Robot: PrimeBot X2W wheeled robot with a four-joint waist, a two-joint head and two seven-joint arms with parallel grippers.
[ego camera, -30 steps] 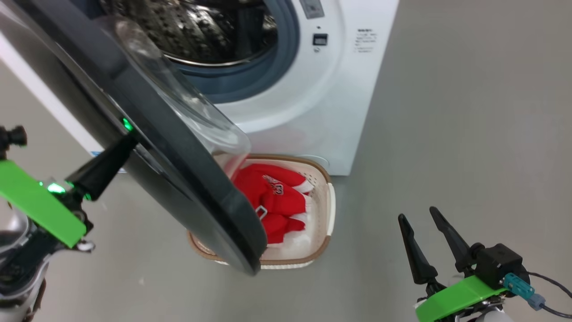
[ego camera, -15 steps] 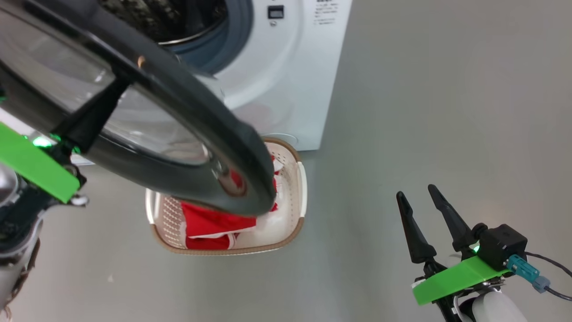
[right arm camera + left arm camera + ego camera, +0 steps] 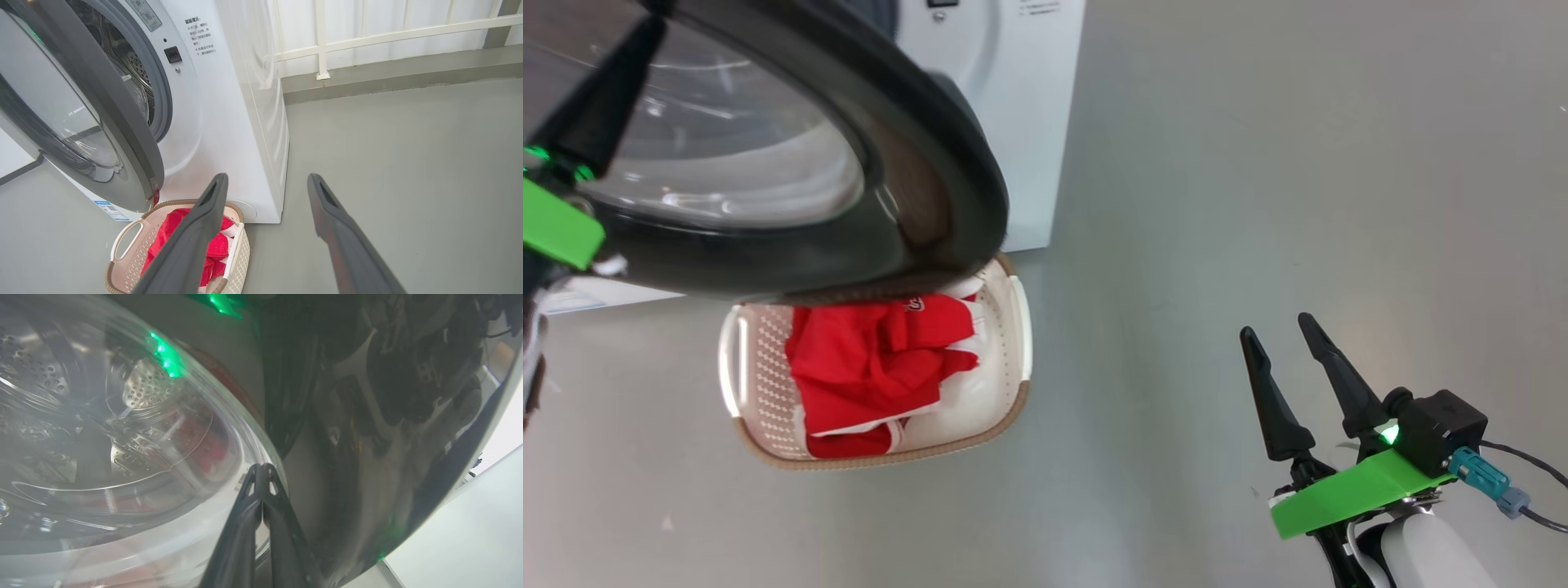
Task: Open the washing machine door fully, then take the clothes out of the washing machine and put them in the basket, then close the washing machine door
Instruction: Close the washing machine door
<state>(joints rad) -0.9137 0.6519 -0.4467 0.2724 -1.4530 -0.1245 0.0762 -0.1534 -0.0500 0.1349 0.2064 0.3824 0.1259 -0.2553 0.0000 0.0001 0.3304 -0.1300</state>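
Status: unload looked done, door close was in hand. Clothes (image 3: 874, 359) sat bunched in the basket (image 3: 760, 384), on the floor (image 3: 1258, 204) right in front of the washing machine (image 3: 1013, 122). What showed of the drum (image 3: 132, 67) past the door had no red in it. Most of it was hidden, so couldn't confirm empty.

Washing machine door (image 3: 931, 163) was part-swung, standing at an angle to the opening, not latched. In the head view its lower edge overlapped the basket's back rim. In the right wrist view it hung above that rim, and I couldn't tell if they touched.

Left fingers (image 3: 249, 506) were pinched fully together, gripping nothing. Tips were against the door's outer face, right where the glass window (image 3: 122, 437) met the black rim (image 3: 347, 457). I read that as a push, not a grasp.

Right fingers (image 3: 1270, 400) were spread wide and empty, well above bare floor, well apart from basket and machine.

Remaining, my read: push the door the rest of the way until it seats on the gasket (image 3: 165, 106) and catches. Steps one and two looked complete.

Watch item: closed tips on a glossy curved surface could slip off as the door angle changes.
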